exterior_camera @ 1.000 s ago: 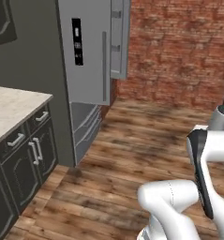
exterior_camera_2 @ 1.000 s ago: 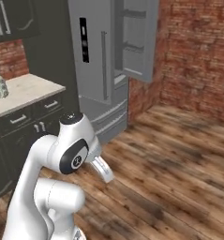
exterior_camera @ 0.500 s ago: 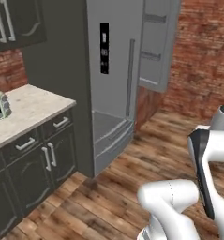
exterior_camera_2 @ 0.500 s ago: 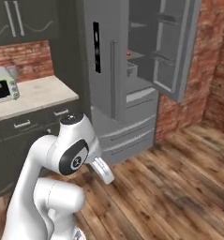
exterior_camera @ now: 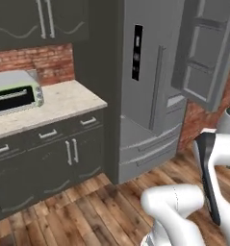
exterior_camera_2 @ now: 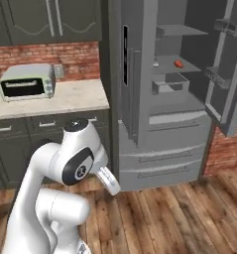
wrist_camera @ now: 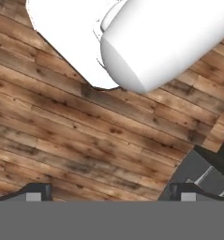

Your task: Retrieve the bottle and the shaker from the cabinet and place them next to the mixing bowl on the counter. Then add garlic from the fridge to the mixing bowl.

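Toaster oven [exterior_camera_2: 27, 82]: on your far left, a grey one sits on the counter [exterior_camera_2: 75, 96], under the dark wall cabinets [exterior_camera: 44, 21].
Counter: you see beige speckled stone over dark drawers, ending right against the fridge [exterior_camera_2: 140, 74].
Fridge: tall and grey; its right door [exterior_camera_2: 229, 69] is swung wide, so the pale shelves inside face you.
Shelf contents: you can make out 1 small red item [exterior_camera_2: 178, 63] and 1 tiny pale thing [exterior_camera_2: 155, 64] beside it; too small to tell what either is.
Gripper [wrist_camera: 108, 193]: the 2 dark fingertips [wrist_camera: 36, 191] stand spread wide apart, released, with nothing between them.
Beyond the fingers: you are looking at wooden floor planks [wrist_camera: 62, 140]; the fridge and counter are well apart from the fingers.
By the right fingertip: a grey panel corner [wrist_camera: 202, 173] peeks in just beside it.
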Available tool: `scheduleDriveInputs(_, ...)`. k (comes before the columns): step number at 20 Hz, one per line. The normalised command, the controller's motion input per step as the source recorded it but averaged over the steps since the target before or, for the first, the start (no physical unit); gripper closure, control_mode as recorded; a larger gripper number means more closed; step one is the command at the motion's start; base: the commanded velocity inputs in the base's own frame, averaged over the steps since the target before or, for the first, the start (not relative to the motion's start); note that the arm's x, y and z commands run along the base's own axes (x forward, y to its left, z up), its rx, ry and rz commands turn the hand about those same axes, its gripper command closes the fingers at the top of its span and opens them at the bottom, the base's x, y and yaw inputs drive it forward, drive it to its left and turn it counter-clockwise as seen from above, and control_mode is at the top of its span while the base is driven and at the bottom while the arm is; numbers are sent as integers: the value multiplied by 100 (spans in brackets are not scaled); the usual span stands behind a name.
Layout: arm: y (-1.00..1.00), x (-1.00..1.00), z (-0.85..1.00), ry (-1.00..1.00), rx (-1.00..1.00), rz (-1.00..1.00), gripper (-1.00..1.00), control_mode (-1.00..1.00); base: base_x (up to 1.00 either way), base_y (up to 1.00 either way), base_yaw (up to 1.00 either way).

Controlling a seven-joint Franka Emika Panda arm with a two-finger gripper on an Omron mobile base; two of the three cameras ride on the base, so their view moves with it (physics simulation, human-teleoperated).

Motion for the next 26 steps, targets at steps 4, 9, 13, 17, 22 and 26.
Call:
scheduleDriveInputs(4,0,0,0,0,0,0,-100,100,0,-90,60)
scheduleDriveInputs(9,0,0,0,0,0,0,-100,100,-3,-87,67)
scheduleDriveInputs(13,0,0,0,0,0,0,-100,100,-37,-92,63)
scheduleDriveInputs(17,0,0,0,0,0,0,-100,100,-50,-87,47)
scheduleDriveInputs(22,0,0,0,0,0,0,-100,100,-1,-91,15)
scheduleDriveInputs(26,0,0,0,0,0,0,-100,100,7,-64,0)
